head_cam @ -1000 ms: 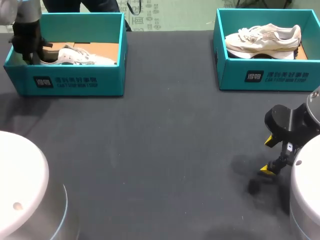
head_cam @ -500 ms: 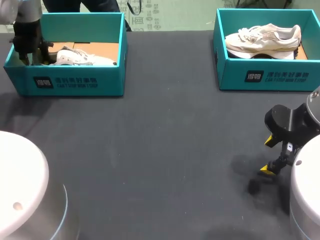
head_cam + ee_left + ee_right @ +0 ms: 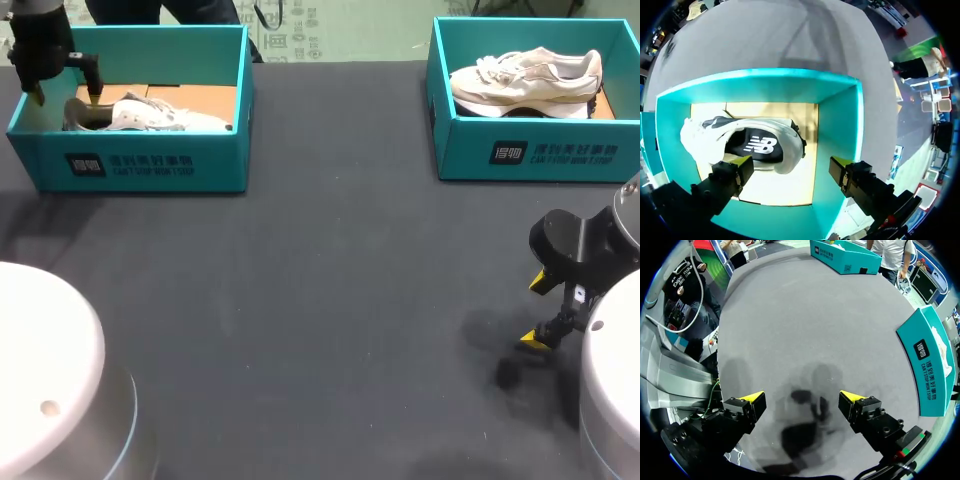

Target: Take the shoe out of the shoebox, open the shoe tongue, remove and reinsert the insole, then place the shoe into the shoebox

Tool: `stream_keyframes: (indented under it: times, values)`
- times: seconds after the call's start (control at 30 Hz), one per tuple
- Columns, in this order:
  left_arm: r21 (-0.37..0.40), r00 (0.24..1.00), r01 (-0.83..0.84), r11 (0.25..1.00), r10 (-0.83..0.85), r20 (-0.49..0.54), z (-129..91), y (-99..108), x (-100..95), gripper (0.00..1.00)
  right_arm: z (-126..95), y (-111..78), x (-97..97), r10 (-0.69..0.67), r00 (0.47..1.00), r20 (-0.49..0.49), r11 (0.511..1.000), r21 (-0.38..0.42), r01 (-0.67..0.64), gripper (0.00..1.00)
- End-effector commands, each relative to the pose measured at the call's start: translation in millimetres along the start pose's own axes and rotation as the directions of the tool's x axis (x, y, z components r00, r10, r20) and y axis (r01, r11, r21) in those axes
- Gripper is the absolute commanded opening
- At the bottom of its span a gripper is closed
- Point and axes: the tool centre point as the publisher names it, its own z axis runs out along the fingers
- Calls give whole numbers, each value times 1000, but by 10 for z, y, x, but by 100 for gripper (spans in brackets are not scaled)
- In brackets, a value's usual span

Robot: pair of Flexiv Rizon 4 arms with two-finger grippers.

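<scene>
My left tool (image 3: 66, 97) hangs over the outer end of the left shoebox (image 3: 140, 170), which stands at the far left corner of the desk (image 3: 330, 250). Its fingers are spread wide and hold nothing. From the head camera, one yellow tip sits above the box's end wall and the other above the heel opening of the white shoe (image 3: 150, 115). I cannot tell whether that tip touches the shoe. The shoe lies on its sole on the cardboard floor of the box, heel toward my left arm and toe toward the middle of the desk. Through the left wrist camera the left tool (image 3: 792, 165) looks straight down into the left shoebox (image 3: 837, 130). The white shoe (image 3: 700, 142) lies ahead of one finger with its dark insole showing through the opening, while the other finger is over the teal wall. At the far right corner stands the right shoebox (image 3: 540, 150) with a beige shoe (image 3: 525, 75) lying inside it. My right tool (image 3: 537, 312) hovers low over bare desk near the right edge, well apart from both boxes. In the right wrist camera the right tool (image 3: 802, 400) is wide apart too, gripping nothing, with only its own shadow beneath it.
</scene>
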Motion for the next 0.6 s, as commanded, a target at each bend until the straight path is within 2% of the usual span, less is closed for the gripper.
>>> stream_keyframes:
  times: [0.03,0.6]
  values:
    - [-33,1000,3,999,-3,7,-217,-148,-5,100,2,-7,17,0,1000,3,1000,-1,0,100]
    - [-49,998,46,998,-43,49,-830,-257,65,100,2,-7,17,0,1000,3,1000,-1,0,100]
